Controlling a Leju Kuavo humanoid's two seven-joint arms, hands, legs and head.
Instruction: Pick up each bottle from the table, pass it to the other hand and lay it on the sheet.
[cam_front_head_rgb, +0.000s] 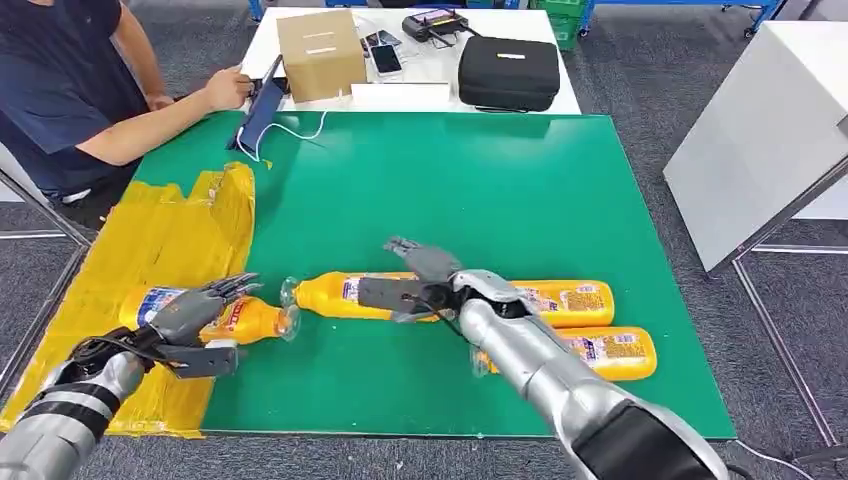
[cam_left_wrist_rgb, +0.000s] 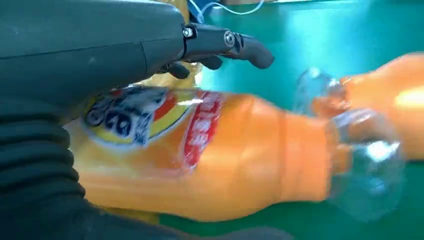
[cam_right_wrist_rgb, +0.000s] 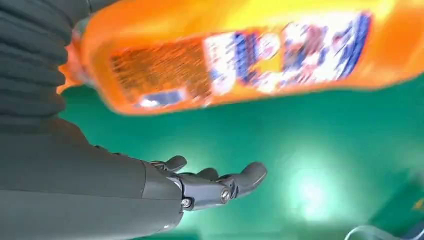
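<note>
Left hand (cam_front_head_rgb: 196, 316) lies at the near left of the green table (cam_front_head_rgb: 520, 190), its fingers held out straight over an orange bottle (cam_front_head_rgb: 240, 318) with a red, yellow and blue label. That bottle lies on its side at the right edge of the yellow sheet (cam_front_head_rgb: 165, 240), its clear cap pointing away from the sheet. In the left wrist view the thick thumb (cam_left_wrist_rgb: 227, 42) arches above the bottle's shoulder; the hand does not grip the bottle.

Right hand (cam_front_head_rgb: 420, 283) sits just right of that bottle, over the middle of a second orange bottle (cam_front_head_rgb: 345, 294), whose clear cap nearly touches the first bottle's cap. Its fingers are spread, some extended past the bottle's far side, the thumb along its near side; a firm hold is not plain, so I cannot tell. The right wrist view shows its fingers (cam_right_wrist_rgb: 220, 182) apart over the green surface beside a labelled bottle.

Two more orange bottles lie right of the right hand: one (cam_front_head_rgb: 570, 302) behind the wrist, another (cam_front_head_rgb: 615, 352) nearer the table's front edge.

Beyond the green table, a white table (cam_front_head_rgb: 420, 95) carries a cardboard box (cam_front_head_rgb: 320, 52), phones (cam_front_head_rgb: 385, 58) and a black case (cam_front_head_rgb: 508, 72). A person (cam_front_head_rgb: 70, 90) sits at its left.
</note>
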